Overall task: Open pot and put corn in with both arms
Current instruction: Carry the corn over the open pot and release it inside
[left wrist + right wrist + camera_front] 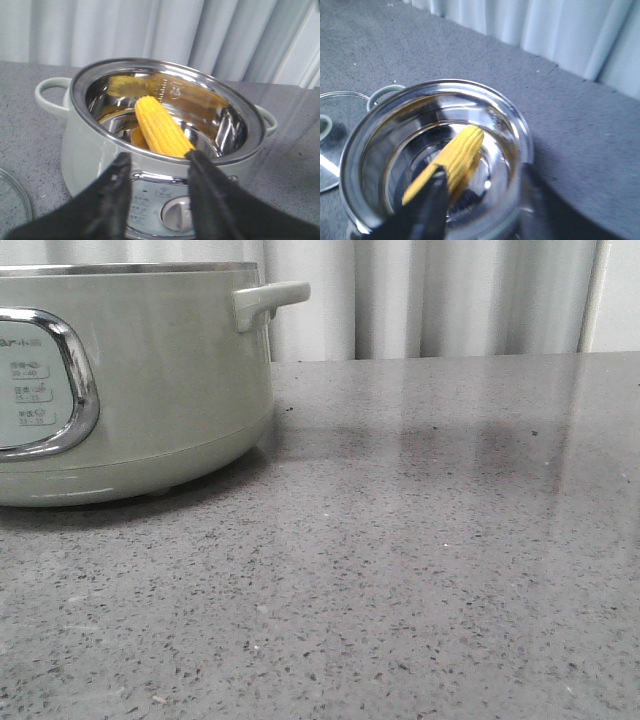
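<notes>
The pot (165,150) stands open on the grey counter (420,570), at about 10 o'clock in the front view. The corn (161,127) leans inside it, tip down. The left jaws (156,167) are spread, holding nothing. The right jaws (427,200): I cannot tell. A glass lid (335,135) lies beside the pot.

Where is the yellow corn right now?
The corn is inside the open pot, leaning tilted against its shiny metal wall. In the left wrist view it sits just beyond the left gripper; the front view does not show it.
</notes>
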Robot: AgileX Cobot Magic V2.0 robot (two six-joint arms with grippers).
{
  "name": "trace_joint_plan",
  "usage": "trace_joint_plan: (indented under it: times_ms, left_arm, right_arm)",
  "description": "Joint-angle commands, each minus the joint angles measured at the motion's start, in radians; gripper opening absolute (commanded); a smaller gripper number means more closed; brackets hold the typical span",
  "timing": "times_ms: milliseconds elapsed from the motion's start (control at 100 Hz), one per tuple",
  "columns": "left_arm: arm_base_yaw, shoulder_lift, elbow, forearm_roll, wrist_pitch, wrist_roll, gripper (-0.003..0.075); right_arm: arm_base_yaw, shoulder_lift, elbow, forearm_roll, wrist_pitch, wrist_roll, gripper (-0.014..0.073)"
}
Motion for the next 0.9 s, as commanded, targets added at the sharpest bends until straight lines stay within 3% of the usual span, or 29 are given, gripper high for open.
trace_joint_plan:
  times_ms: [0, 40, 300, 500, 670, 890]
  left_arm:
    - [-0.01, -0.036, -0.034, -0.001, -0.048, -0.003, 0.0027]
    - [-0.01, -0.062, -0.034, 0.025, -0.046, -0.003, -0.002]
    - [-0.01, -0.264, -0.029, 0.292, -0.007, -0.003, -0.002]
    - [-0.01, -0.274, 0.003, 0.311, -0.014, -0.003, -0.002]
    - [-0.01, -0.274, 0.046, 0.309, -0.014, -0.003, -0.002]
    - [-0.01, -0.274, 0.079, 0.306, -0.014, -0.003, -0.002]
  right_arm:
    - [0.0, -0.149, 0.032, -0.026, -0.011, -0.053, -0.0024]
    - [0.0, -0.216, 0.089, -0.04, -0.024, -0.055, -0.007]
    - [0.0, -0.704, 0.578, -0.17, -0.23, -0.055, -0.0055]
    - [0.0, -1.05, 0.893, -0.224, -0.329, -0.055, -0.0055]
    - [0.0, -1.259, 1.023, -0.312, -0.351, -0.055, -0.0055]
    - [0.0, -1.315, 1.055, -0.314, -0.349, -0.055, -0.0055]
